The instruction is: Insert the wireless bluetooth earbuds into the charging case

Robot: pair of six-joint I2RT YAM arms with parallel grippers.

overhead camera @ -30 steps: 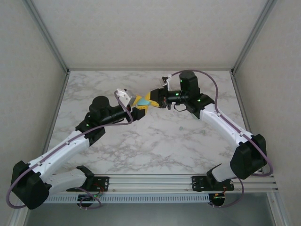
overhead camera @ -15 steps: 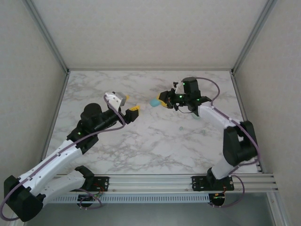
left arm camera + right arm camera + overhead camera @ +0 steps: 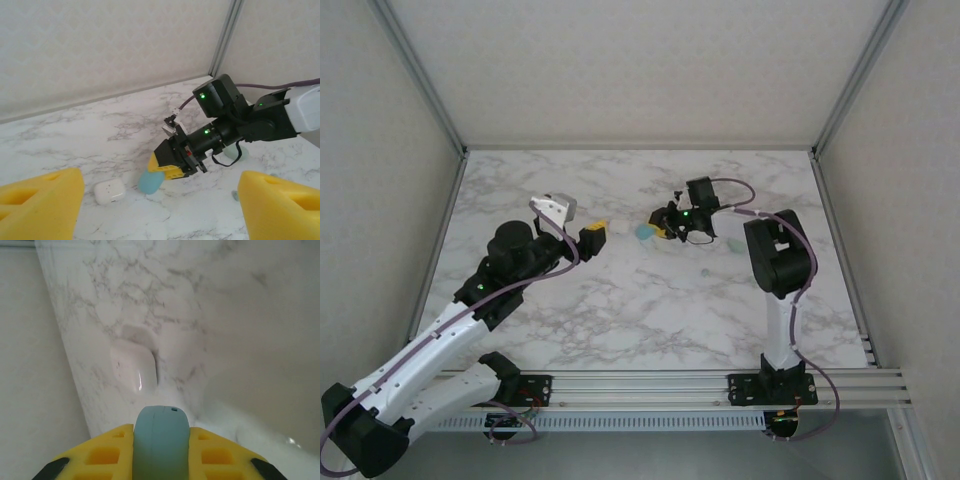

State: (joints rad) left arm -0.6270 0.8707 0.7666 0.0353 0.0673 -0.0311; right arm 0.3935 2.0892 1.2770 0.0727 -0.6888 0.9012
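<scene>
- Charging case (image 3: 149, 182): one, teal, pinched between the right gripper's (image 3: 161, 167) yellow pads, low at the marble table's (image 3: 620, 310) far middle.
- Earbuds: two tiny teal buds (image 3: 233, 193) countable, loose on the marble.
- Pale mint piece (image 3: 235, 152): one, behind the right gripper.
- White case (image 3: 110, 191): one, just beside the teal one.
- Left gripper (image 3: 595, 234): spread, empty.
- Step: placing the case. Next probably calls for release, then fetching a bud.

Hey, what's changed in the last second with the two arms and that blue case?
The left gripper pulled back from the charging case to its left, now open. The right gripper kept its hold and carried the case down to just above the table as its arm folded back. The loose teal pieces on the marble stayed where they were.
</scene>
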